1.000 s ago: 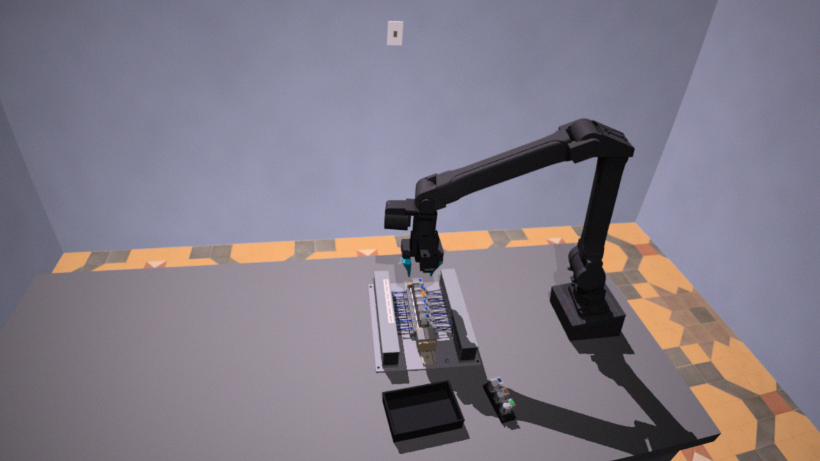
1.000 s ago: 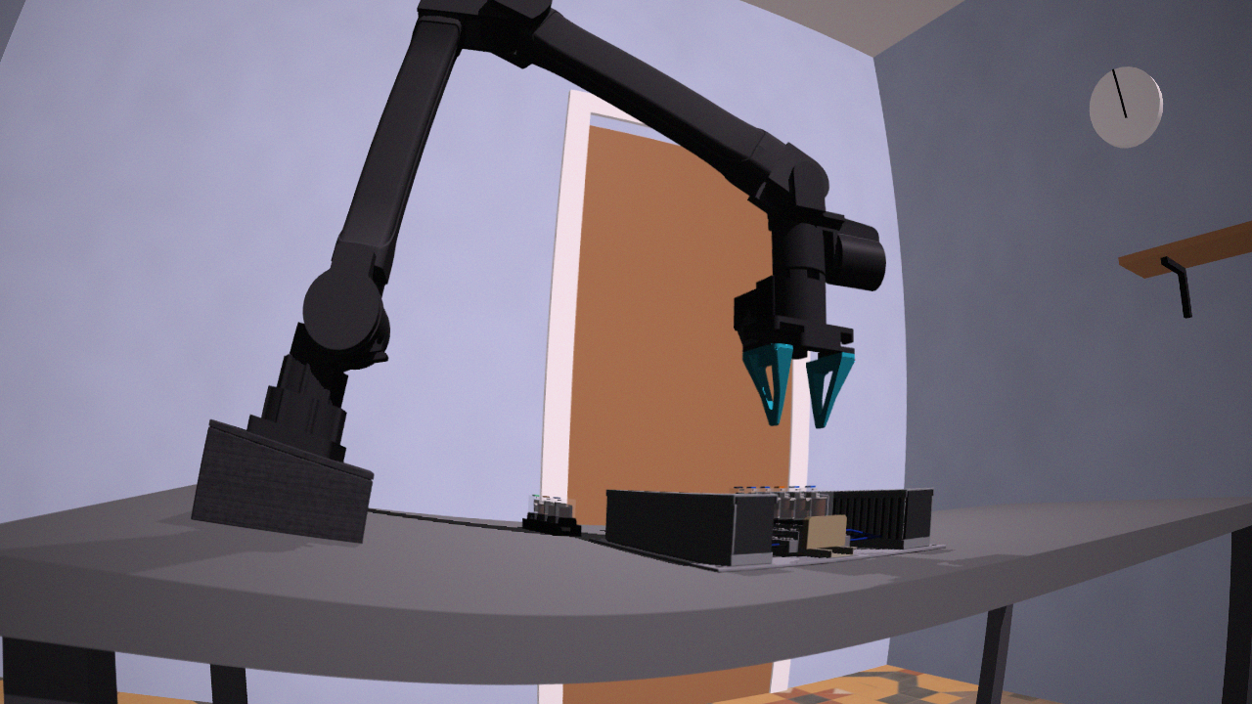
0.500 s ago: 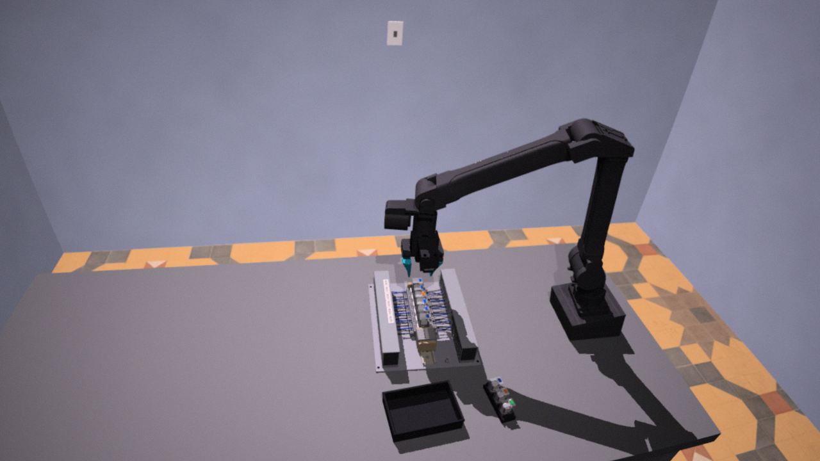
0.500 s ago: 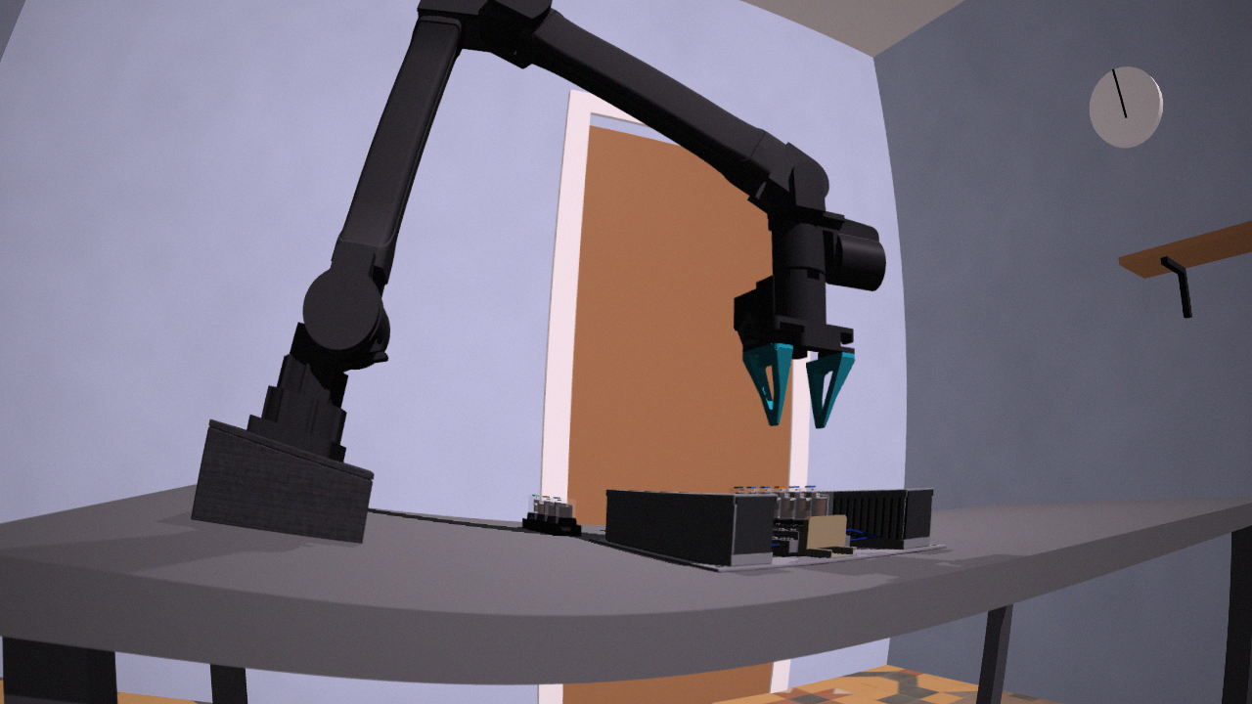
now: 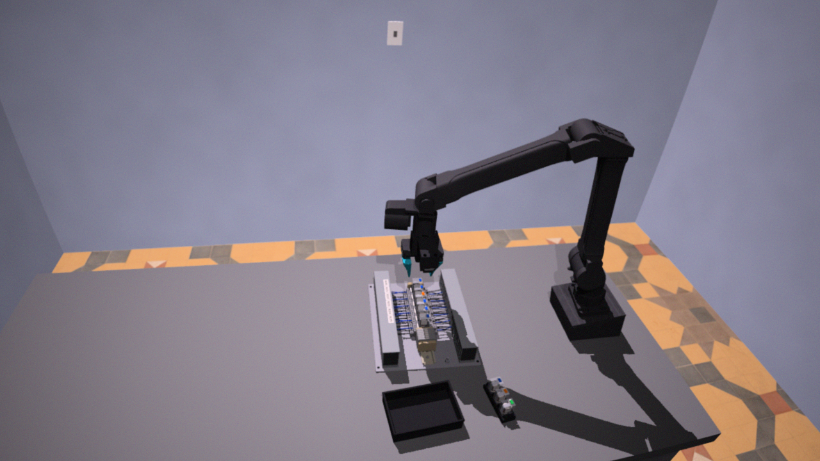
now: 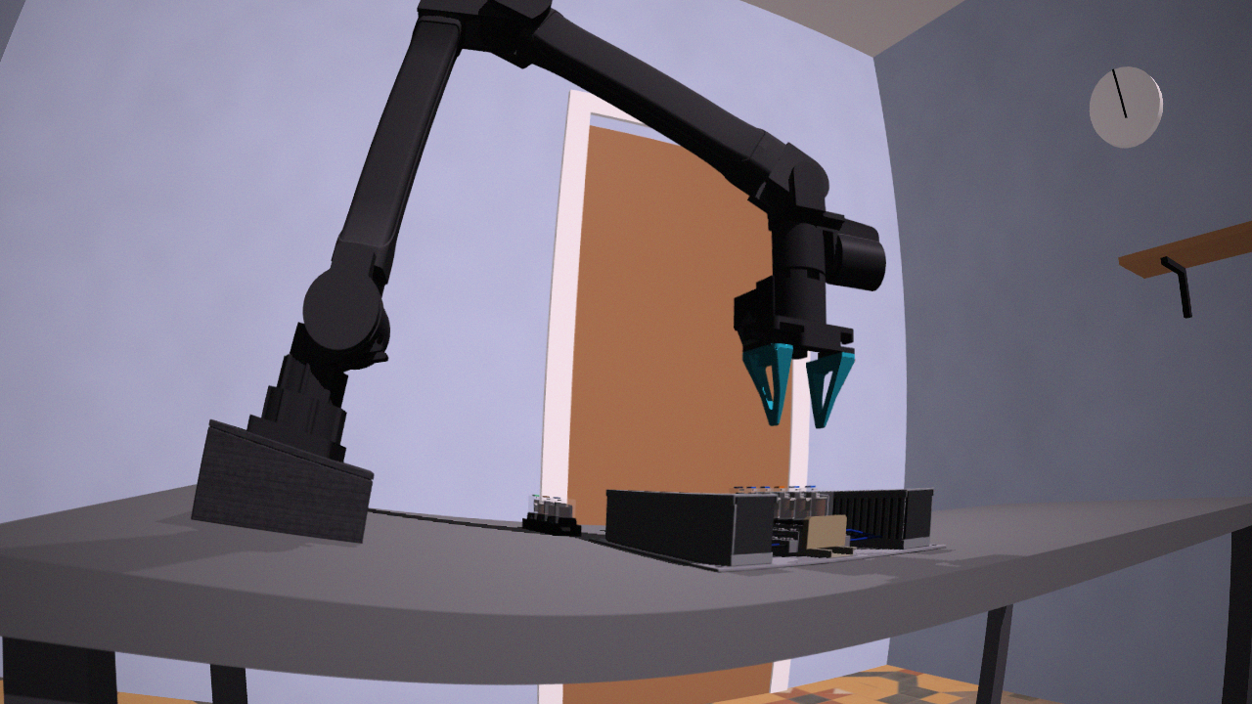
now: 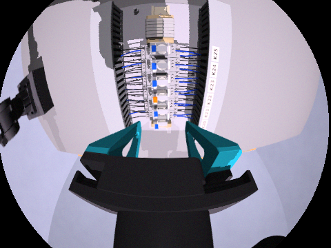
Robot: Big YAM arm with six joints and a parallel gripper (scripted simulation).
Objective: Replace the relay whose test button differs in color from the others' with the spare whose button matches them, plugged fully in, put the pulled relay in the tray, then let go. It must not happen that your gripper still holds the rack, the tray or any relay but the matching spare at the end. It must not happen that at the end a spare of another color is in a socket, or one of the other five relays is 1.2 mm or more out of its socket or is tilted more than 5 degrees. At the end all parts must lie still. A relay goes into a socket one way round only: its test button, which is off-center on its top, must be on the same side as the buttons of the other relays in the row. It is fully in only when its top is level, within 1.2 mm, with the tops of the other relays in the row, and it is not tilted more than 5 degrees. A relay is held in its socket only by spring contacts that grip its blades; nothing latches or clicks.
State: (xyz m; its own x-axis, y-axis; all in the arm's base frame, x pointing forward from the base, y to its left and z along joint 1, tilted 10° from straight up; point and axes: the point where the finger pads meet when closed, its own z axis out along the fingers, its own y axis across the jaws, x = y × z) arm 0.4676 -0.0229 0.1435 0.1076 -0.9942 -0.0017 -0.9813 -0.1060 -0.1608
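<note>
While the parted, unladen gripper (image 5: pixel 419 274) (image 6: pixel 797 427) (image 7: pixel 163 125) hovers, centre it over the orange-buttoned relay (image 5: pixel 421 294) (image 7: pixel 161 100), though seating depth is unclear.

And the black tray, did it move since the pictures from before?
No, the black tray looks the same: it sits just below the panel and left of the little spare rack in the top view, like before.
</note>
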